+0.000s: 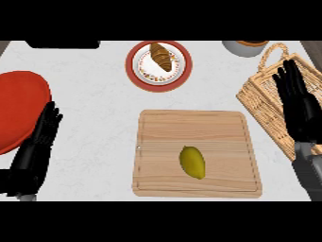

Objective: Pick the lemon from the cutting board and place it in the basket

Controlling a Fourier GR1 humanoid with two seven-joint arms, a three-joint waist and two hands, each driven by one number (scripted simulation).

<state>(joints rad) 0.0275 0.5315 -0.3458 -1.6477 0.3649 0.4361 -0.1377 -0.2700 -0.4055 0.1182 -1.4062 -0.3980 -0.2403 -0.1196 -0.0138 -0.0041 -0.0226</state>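
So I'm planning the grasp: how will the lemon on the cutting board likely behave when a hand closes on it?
The lemon looks smooth, oval and tapered at both ends, so it would probably roll sideways on the flat cutting board if nudged. It likely stays rigid when held. Its curved skin may slip out unless fingers wrap its wider middle.

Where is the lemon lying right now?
In the head view, the lemon lies on the cutting board, near its centre, nearer the right hand than the left.
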